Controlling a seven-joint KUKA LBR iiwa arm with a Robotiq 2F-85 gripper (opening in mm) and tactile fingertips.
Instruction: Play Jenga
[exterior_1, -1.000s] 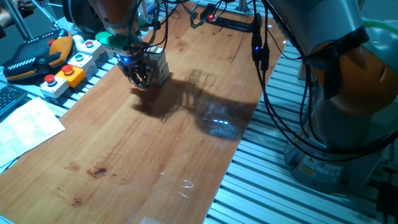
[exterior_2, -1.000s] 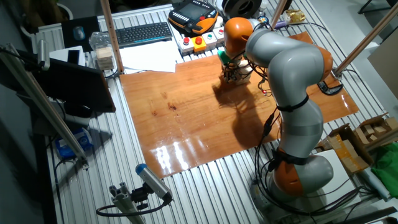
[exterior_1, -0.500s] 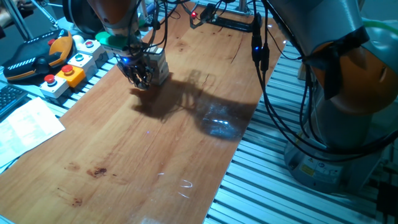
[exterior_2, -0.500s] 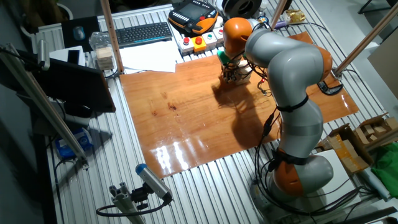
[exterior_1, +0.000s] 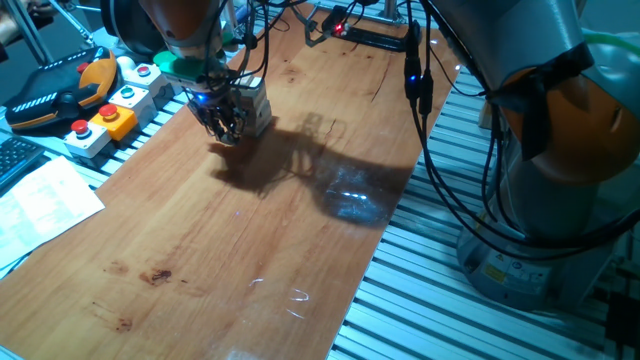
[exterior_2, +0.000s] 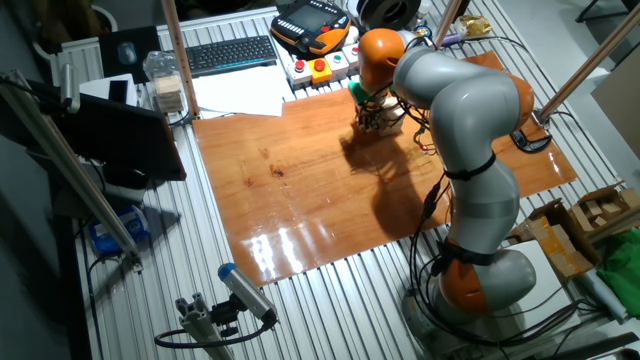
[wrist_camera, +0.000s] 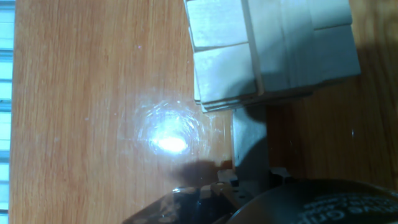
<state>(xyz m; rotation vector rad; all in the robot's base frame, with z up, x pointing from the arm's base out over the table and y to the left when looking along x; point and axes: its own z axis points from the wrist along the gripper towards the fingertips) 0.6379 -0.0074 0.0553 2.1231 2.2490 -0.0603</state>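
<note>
The Jenga tower (exterior_1: 256, 107) is a small stack of pale wooden blocks near the far left of the wooden table (exterior_1: 260, 230). In the other fixed view the Jenga tower (exterior_2: 388, 120) stands half hidden behind the arm. My gripper (exterior_1: 226, 127) is low over the table, right against the tower's near side, its fingers dark and bunched. In the hand view the Jenga tower (wrist_camera: 267, 50) fills the upper right with crosswise layers showing. A pale strip (wrist_camera: 249, 142) runs from its edge down to the hand's dark housing (wrist_camera: 280, 202). Whether that strip is a block or a finger is unclear.
Grey boxes with coloured push-buttons (exterior_1: 110, 108) and an orange teach pendant (exterior_1: 60, 95) lie left of the tower. Paper sheets (exterior_1: 40, 200) overlap the table's left edge. Black cables (exterior_1: 415, 70) hang at the back. A keyboard (exterior_2: 230, 52) sits beyond the table.
</note>
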